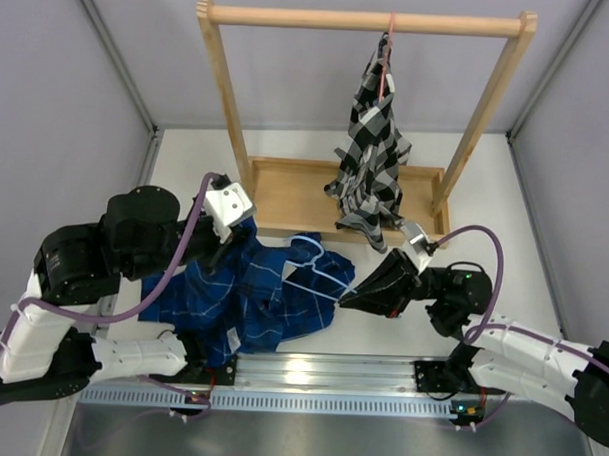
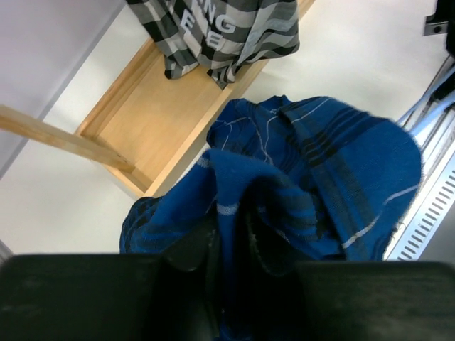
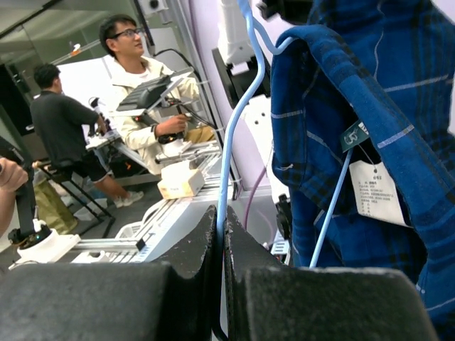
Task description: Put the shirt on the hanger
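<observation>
1. We're over the counter (image 1: 505, 215), and the shirt (image 1: 244, 294) hangs in dark blue folds from the left gripper just in front of the wooden rack (image 1: 225, 95), between the two arms.
2. The left fingers (image 2: 201, 247) are sunk into the cloth, pinching a raised fold of the shirt.
3. The right fingers (image 3: 195, 245) are pressed together on the thin wire of the hanger (image 3: 229, 153), pale blue and running up out of the grip.
4. From above, the hanger is held in the air with its far end in the shirt's neck, hook toward the rack.
5. In the right wrist view, blue fabric drapes over one hanger arm, with a white tag (image 3: 377, 188) hanging inside.
6. A checked shirt (image 1: 375, 155) hangs from the rack's bar on a pink hanger (image 1: 390, 33), apart from our shirt.
</observation>
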